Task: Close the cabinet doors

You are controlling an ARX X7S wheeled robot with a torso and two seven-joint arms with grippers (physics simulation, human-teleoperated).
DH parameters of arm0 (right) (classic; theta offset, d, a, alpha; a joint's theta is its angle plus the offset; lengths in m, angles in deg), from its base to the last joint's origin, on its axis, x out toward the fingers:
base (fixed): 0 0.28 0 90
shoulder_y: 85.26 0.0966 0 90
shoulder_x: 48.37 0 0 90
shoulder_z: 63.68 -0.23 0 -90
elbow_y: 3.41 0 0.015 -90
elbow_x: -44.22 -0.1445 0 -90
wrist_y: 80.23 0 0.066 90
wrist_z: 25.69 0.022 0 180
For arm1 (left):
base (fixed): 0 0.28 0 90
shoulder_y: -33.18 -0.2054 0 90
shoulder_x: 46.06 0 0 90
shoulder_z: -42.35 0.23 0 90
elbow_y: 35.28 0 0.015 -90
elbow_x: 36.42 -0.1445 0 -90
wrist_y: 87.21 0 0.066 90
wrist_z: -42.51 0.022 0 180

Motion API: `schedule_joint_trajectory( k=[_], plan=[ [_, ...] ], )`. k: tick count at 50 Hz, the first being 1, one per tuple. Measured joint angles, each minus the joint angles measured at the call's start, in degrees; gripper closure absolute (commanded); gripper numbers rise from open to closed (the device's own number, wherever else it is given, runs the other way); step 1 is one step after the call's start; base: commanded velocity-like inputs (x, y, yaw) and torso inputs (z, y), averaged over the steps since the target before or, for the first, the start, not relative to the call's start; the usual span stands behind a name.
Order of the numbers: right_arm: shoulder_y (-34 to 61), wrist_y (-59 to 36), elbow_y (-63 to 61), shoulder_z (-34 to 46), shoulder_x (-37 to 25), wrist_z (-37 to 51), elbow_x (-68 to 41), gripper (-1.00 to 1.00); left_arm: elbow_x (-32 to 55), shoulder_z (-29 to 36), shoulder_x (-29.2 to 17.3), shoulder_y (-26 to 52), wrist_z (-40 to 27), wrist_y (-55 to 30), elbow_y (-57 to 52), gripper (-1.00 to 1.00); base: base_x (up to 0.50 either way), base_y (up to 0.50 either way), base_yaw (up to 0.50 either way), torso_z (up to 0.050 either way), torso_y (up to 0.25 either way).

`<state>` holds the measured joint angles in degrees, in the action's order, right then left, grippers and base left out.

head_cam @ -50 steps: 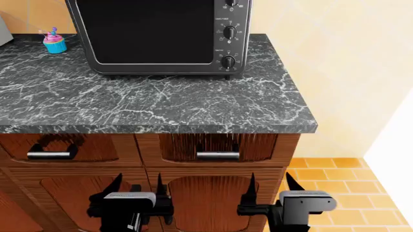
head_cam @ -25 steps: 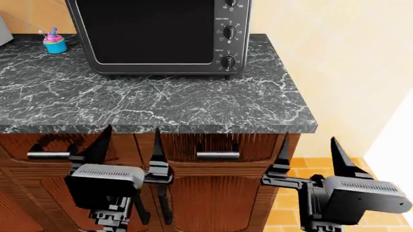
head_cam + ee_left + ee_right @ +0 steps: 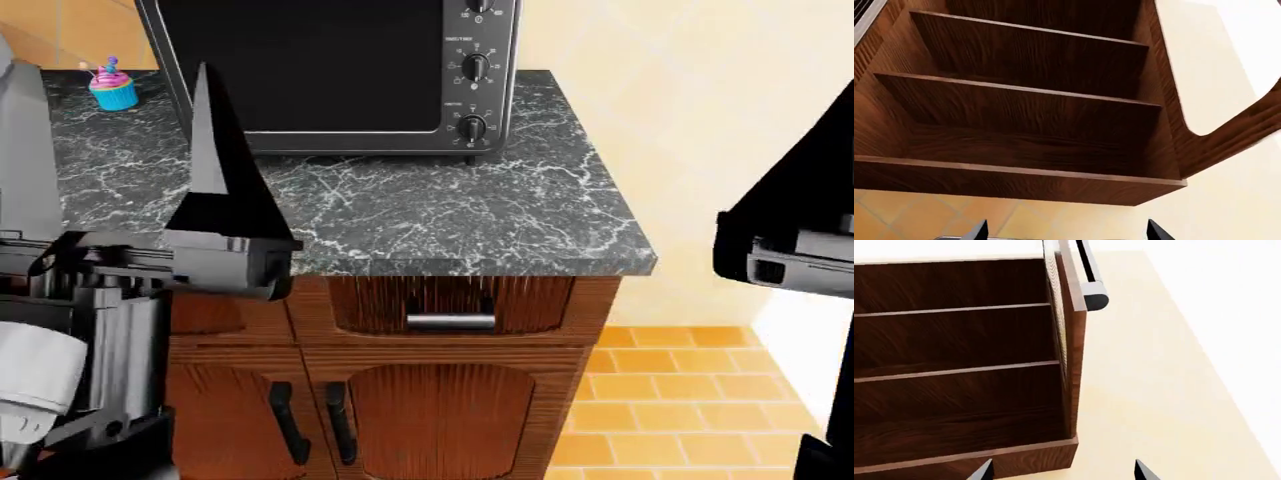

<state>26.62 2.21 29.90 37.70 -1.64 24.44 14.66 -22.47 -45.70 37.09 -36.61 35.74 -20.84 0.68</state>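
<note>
Cabinet doors [image 3: 427, 415] sit at the lower middle of the head view, under the marble surface [image 3: 400, 215], their dark upright handles [image 3: 334, 420] side by side. They look like stiff hinged wood panels, light to swing; a flat push near the handle edge suits them best. Left claw [image 3: 127, 165] and right claw [image 3: 1061, 470] both stand spread apart, empty.

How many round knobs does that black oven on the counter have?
3 show on the black toaster oven: one cut off at the picture's top edge, one midway, one lowest, stacked down its right side. More may sit above, out of view.
</note>
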Motion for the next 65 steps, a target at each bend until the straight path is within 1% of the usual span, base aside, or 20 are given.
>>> schedule_joint_trajectory(
  k=[4,8,13,20,33,53,65],
  plan=[
    [4.58,5.85,-1.09,6.93,-9.53,8.56,-2.76,-1.0,1.18,-0.3,-1.04,0.87,-0.68,-0.35,-1.74,-1.0,0.0,-0.02,0.0,0.0,0.0],
    [9.28,10.08,-1.84,13.79,-16.29,14.45,-4.45,-1.0,2.32,-0.76,-1.91,1.46,-1.24,-0.49,-2.54,-1.0,0.0,-0.5,0.0,0.0,0.0],
    [14.58,13.67,-2.4,21.0,-21.95,19.56,-5.86,-1.0,3.51,-0.97,-2.71,1.86,-1.85,-0.53,-3.13,-1.0,0.0,-0.5,0.0,0.0,0.0],
    [20.34,17.06,-2.85,28.6,-26.91,23.98,-6.94,-1.0,4.62,-0.88,-3.48,2.17,-2.63,-0.39,-3.5,-1.0,0.15,-0.35,0.0,0.0,0.0],
    [28.5,17.96,-3.11,38.86,-30.75,27.62,-7.56,-1.0,5.92,-0.85,-4.34,2.5,-3.98,0.04,-2.74,-1.0,0.5,0.0,0.0,0.0,0.0],
    [39.93,19.42,-3.18,52.99,-32.15,30.59,-5.95,-1.0,6.71,-0.53,-5.53,2.55,-5.47,0.89,-2.19,-1.0,0.5,0.0,0.0,0.0,0.001],
    [45.99,21.67,-3.09,60.48,-33.67,32.61,-4.66,-1.0,6.77,-0.1,-6.26,2.6,-6.22,1.6,-2.37,-1.0,0.02,0.0,0.0,0.0,0.0]
  ],
)
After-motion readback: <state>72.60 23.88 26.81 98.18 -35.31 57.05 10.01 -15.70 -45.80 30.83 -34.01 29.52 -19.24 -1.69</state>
